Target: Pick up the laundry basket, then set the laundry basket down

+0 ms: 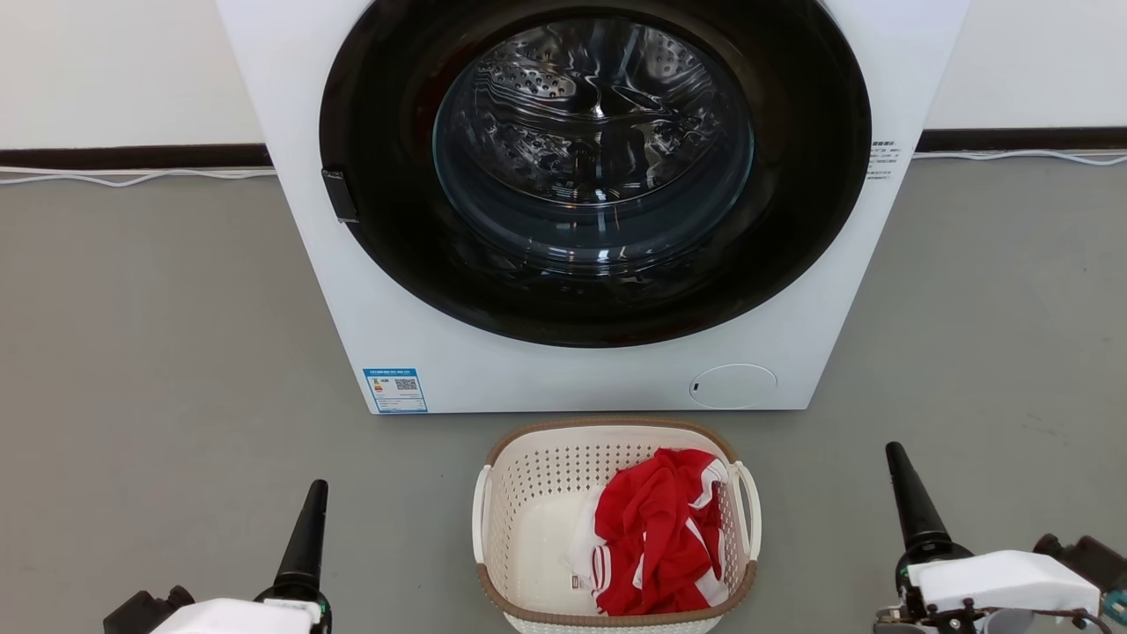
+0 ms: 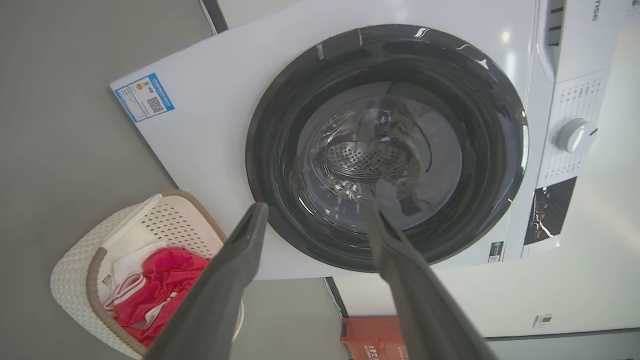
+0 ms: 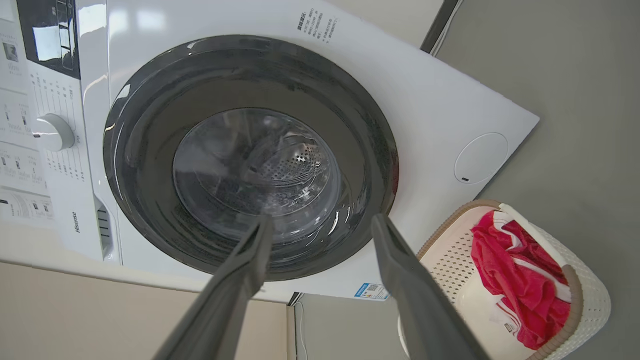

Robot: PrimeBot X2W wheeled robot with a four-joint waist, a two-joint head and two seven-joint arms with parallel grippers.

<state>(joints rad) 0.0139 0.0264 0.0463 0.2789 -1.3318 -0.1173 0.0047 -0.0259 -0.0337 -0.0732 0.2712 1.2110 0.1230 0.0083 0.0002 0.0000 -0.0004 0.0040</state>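
Note:
The laundry basket (image 1: 537,480) stands on the grey floor just in front of the washer, cream-white and perforated, with a brown rim and a white loop handle on each side. A red and white garment (image 1: 656,528) lies in its right half. My left gripper (image 1: 315,493) hovers to the basket's left and my right gripper (image 1: 898,458) to its right, both well apart from it. The left gripper (image 2: 316,210) and the right gripper (image 3: 322,220) stand open with nothing between the fingers. The basket (image 2: 75,270) sits low left in the left wrist view, and the basket (image 3: 590,295) low right in the right wrist view.
A white front-loading washer (image 1: 440,352) with its round dark glass door (image 1: 594,167) shut stands right behind the basket. White cables (image 1: 132,179) run along the wall base. A red box (image 2: 372,337) sits by the wall beside the washer. Bare floor lies on both sides.

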